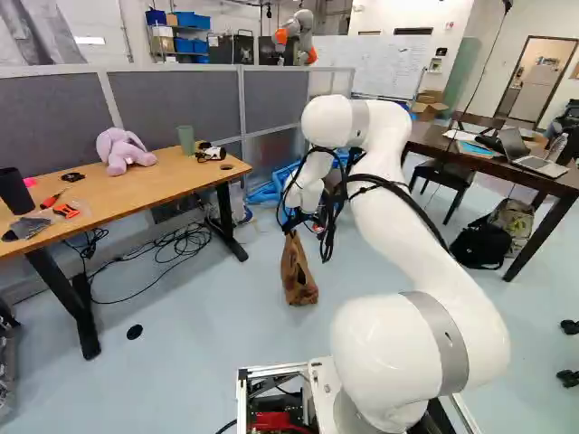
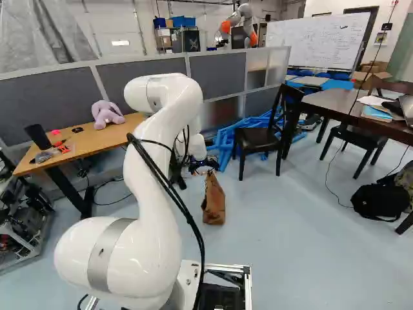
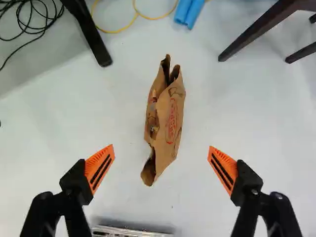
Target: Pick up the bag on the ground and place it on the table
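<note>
Over at the left of the left base view it was the wooden table (image 1: 136, 192), likely the goal, with tools (image 1: 66, 210) close to its front edge, then bare wood, then the plush rabbit (image 1: 124, 151) and a green cup (image 1: 186, 139): the bag's bottom would need to rise past that edge and land between. Next, the table's black leg (image 1: 231, 217), a post to steer around on the lift.

And here was the prize! The brown paper bag (image 3: 170, 116) stood on the floor ahead of the gripper (image 3: 161, 147), whose fingers were spread wide, nothing between them. It looked light, soft and crumply, easy to crush or tear, hardly slippery; a modest pinch across its narrow upper part seemed the call, one pad per broad side. Further right came the chair (image 2: 258, 137) and the dark table (image 2: 329, 103), so the floor between offered turning room.
</note>
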`<state>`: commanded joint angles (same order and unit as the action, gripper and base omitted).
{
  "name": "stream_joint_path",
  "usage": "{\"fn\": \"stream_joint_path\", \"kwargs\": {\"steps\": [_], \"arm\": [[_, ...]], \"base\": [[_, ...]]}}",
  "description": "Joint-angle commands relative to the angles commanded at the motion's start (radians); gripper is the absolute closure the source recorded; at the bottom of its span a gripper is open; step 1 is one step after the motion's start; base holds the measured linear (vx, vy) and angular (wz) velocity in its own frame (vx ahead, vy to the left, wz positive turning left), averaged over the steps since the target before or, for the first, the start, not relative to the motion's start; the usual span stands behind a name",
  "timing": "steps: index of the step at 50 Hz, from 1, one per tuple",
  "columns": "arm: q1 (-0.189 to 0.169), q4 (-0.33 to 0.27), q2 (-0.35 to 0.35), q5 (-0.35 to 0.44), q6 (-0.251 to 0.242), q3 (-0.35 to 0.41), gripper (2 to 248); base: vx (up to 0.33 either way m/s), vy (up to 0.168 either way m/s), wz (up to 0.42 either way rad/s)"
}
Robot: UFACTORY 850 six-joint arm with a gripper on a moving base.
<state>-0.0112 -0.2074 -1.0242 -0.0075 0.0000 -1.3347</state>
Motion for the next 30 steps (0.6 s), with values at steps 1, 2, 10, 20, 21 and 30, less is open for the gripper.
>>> {"fn": "stream_joint_path", "kwargs": {"steps": [1, 2, 10, 20, 21, 30], "arm": [[0.0, 0.0, -0.003, -0.005, 0.0, -0.002, 3], [0.0, 0.0, -0.007, -0.01, 0.0, -0.005, 3], [0.0, 0.0, -0.035, -0.049, 0.0, -0.024, 3], [0.0, 0.0, -0.07, -0.098, 0.0, -0.049, 3], [0.0, 0.0, -0.073, -0.103, 0.0, -0.052, 3], [0.0, 0.0, -0.105, -0.147, 0.0, -0.075, 3]], "base": [[0.0, 0.0, 0.0], [0.0, 0.0, 0.0], [0.0, 0.0, 0.0], [0.0, 0.0, 0.0], [0.0, 0.0, 0.0], [0.0, 0.0, 0.0]]}}
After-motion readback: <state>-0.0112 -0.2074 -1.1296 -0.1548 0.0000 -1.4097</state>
